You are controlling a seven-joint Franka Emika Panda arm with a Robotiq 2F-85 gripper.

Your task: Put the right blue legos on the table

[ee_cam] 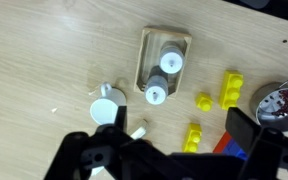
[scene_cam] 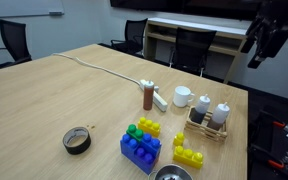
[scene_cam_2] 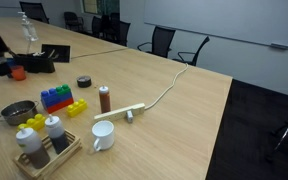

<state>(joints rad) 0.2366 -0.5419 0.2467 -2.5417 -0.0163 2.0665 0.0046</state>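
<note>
The lego cluster stands near the table's front: a wide blue block with a green piece on top and red underneath. Dark-blue studded bricks sit on it. I cannot pick out the right small one at this size. In the wrist view only a blue and red corner shows beside my right finger. My gripper hangs high above the table's far right side, open and empty. In the wrist view its fingers are wide apart above the light wood table.
Yellow bricks lie around the cluster. A wooden tray with two bottles, a white mug, a brown bottle, a metal bowl, a tape roll and a white cable are on the table.
</note>
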